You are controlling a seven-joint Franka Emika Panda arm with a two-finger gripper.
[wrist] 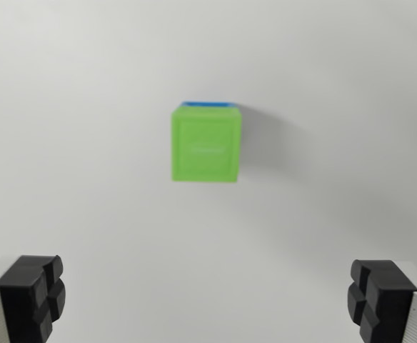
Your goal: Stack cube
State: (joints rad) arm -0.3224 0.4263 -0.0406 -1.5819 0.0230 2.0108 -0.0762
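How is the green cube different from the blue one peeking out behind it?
The green cube is bright green; the blue cube is blue. The green cube shows a whole square face, while the blue cube shows only a thin strip along the green one's top edge. The green cube lies in front in the wrist view and hides most of the blue cube. Both look straight-edged and lined up together on the white table, apart from the open gripper.

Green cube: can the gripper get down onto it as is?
Probably yes. The gripper is open and empty, and nothing lies on the white surface between it and the green cube. The cube sits above centre in the wrist view, atop a blue cube.
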